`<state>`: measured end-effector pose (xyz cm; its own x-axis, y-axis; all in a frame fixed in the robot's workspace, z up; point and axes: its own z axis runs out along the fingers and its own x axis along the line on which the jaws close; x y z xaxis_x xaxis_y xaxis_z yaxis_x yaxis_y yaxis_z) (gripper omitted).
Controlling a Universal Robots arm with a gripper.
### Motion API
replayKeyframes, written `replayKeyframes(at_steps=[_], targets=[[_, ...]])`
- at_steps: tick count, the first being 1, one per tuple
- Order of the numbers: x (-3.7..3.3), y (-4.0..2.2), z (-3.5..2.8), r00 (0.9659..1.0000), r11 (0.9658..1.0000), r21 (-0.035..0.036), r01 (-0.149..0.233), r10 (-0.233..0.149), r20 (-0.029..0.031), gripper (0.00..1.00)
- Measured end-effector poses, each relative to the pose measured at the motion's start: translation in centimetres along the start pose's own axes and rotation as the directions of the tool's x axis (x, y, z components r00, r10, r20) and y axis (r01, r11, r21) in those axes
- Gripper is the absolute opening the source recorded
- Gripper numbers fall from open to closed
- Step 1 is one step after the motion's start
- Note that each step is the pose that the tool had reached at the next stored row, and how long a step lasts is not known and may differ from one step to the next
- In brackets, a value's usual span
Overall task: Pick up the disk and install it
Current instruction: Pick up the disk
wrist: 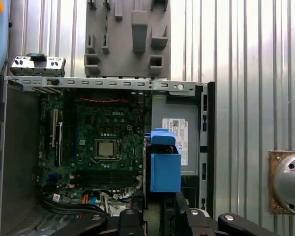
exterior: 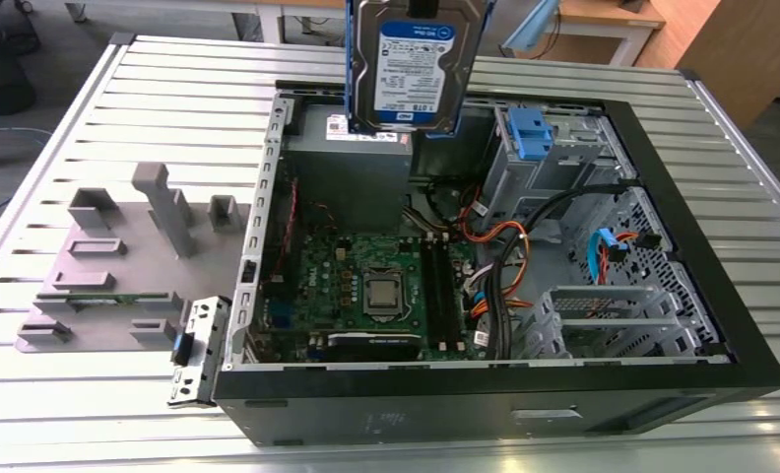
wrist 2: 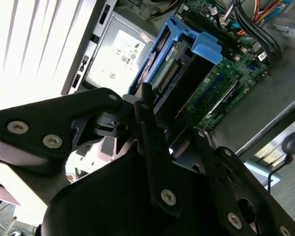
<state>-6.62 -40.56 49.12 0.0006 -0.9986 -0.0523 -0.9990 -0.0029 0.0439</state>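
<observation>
1. The tool is clamped on the disk. Its dark fingers press on the drive's upper end, so the drive hangs upright with its label facing the exterior view.
2. The disk sits in the air over the rear of the open computer case, above the grey power-supply box and touching nothing below. Holding it high and on edge likely keeps it clear of the case walls and cables.
3. The case lies on its side on the slatted counter with its open side up, which probably gives access from above to the drive cage and its blue latch.
4. Count: one disk, one tool, one case, one power-supply box, one motherboard and one grey fixture tray beside the case on the exterior view's left.
</observation>
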Motion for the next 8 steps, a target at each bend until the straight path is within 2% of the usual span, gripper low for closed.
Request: replayKeyframes(at_steps=[8], targets=[[0.59, 0.0, -0.02, 1.0, 1.0, 0.0, 0.0, 0.0, -0.0023, 0.35]])
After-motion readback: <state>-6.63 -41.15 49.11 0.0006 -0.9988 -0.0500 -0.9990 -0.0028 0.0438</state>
